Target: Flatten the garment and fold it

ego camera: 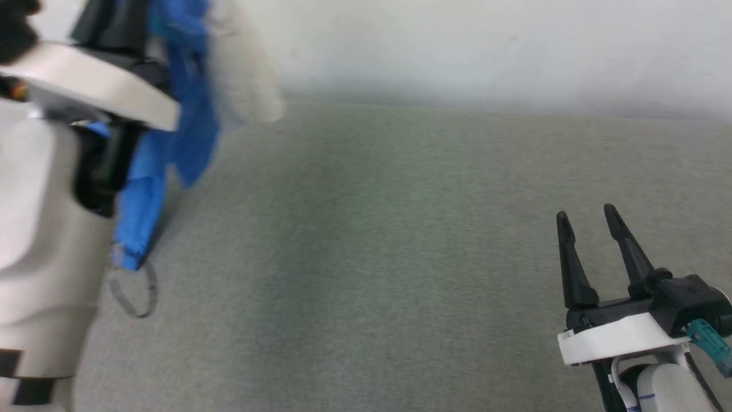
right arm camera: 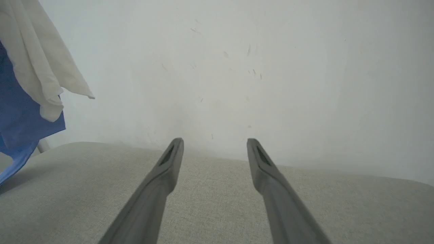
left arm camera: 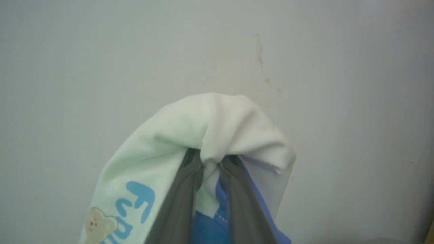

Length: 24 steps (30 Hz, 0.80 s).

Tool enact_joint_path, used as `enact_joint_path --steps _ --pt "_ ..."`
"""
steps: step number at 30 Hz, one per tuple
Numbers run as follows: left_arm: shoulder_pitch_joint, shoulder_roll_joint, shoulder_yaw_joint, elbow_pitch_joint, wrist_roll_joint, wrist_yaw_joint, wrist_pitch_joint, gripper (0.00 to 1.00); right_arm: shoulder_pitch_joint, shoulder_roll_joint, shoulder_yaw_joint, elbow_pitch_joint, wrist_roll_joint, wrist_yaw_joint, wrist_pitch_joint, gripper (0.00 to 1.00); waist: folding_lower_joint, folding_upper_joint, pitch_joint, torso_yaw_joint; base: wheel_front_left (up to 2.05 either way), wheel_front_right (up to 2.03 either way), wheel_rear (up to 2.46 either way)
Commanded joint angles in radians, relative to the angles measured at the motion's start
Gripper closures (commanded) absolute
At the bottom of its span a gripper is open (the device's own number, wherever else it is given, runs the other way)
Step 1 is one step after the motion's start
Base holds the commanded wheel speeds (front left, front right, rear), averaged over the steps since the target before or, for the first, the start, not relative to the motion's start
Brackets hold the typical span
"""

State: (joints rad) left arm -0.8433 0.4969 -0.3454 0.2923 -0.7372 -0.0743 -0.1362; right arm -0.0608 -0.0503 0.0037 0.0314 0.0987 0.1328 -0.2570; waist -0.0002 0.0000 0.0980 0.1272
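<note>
Left gripper (left arm camera: 210,162) clenched on white fold of garment (left arm camera: 223,122) — blue sleeve dangling, head view upper left; right gripper (ego camera: 586,214) splayed, empty — lower right.

A table (ego camera: 400,257) covered in grey-green woven cloth ran up to a plain white wall (ego camera: 486,46), which bore a few small dark scuffs (right arm camera: 252,73).

We can read only part of one word: the light-blue lettering (left arm camera: 135,205) on the white front of the garment (left arm camera: 217,125), in the left wrist view. We make out "F", "u" and perhaps an "R"; the bottom edge cuts off the rest.
</note>
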Motion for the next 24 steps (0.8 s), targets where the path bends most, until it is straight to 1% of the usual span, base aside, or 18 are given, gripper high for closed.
enact_joint_path --steps 1,5,8,11,13,14,16,20,22,24 --pt "-0.023 -0.039 -0.015 -0.055 0.009 0.02 -0.003 1.0 0.009 0.0 0.005 0.002 0.008 -0.002 -0.005 0.0 0.0002 0.0 -0.047 -0.096 0.0 0.0 0.0" --pt "-0.042 -0.109 -0.042 -0.151 0.024 0.056 -0.025 1.0 0.004 0.0 0.012 0.0 0.017 -0.002 -0.005 0.0 0.0002 0.0 -0.038 -0.169 0.0 0.0 0.0" --pt "-0.051 -0.162 -0.078 -0.191 0.044 0.078 -0.035 1.0 0.001 0.0 0.001 -0.006 0.024 -0.002 -0.005 0.0 0.0002 0.0 -0.021 -0.214 0.0 0.0 0.0" --pt "-0.032 -0.204 -0.149 -0.194 0.077 0.088 -0.02 1.0 -0.001 0.0 -0.011 -0.009 0.03 -0.002 -0.005 0.0 0.0002 0.0 0.002 -0.251 0.0 0.0 0.0" --pt "0.004 -0.227 -0.206 -0.167 0.094 0.09 0.001 1.0 -0.003 0.0 -0.019 -0.011 0.037 -0.002 -0.005 0.0 0.0002 0.0 0.019 -0.27 0.0 0.0 0.0" --pt "0.004 -0.227 -0.206 -0.167 0.094 0.09 0.001 1.0 -0.003 0.0 -0.019 -0.011 0.037 -0.002 -0.005 0.0 0.0002 0.0 0.019 -0.27 0.0 0.0 0.0" --pt "0.062 -0.249 -0.272 -0.119 0.092 0.08 0.043 1.0 -0.008 0.0 -0.022 -0.009 0.042 -0.002 -0.005 0.0 0.0002 0.0 0.035 -0.285 0.0 0.0 0.0" --pt "0.203 -0.295 -0.411 -0.007 0.058 0.032 0.143 1.0 -0.016 0.0 -0.029 -0.005 0.049 -0.002 -0.005 0.0 0.0002 0.0 0.064 -0.303 0.0 0.0 0.0" --pt "0.257 -0.304 -0.486 0.058 0.06 0.012 0.203 1.0 -0.021 0.0 -0.034 -0.002 0.051 -0.002 -0.005 0.0 0.0002 0.0 0.076 -0.305 0.0 0.0 0.0" --pt "0.299 -0.315 -0.542 0.117 0.063 -0.001 0.243 1.0 -0.027 0.0 -0.036 0.002 0.053 -0.002 -0.005 0.0 0.0002 0.0 0.085 -0.305 0.0 0.0 0.0"
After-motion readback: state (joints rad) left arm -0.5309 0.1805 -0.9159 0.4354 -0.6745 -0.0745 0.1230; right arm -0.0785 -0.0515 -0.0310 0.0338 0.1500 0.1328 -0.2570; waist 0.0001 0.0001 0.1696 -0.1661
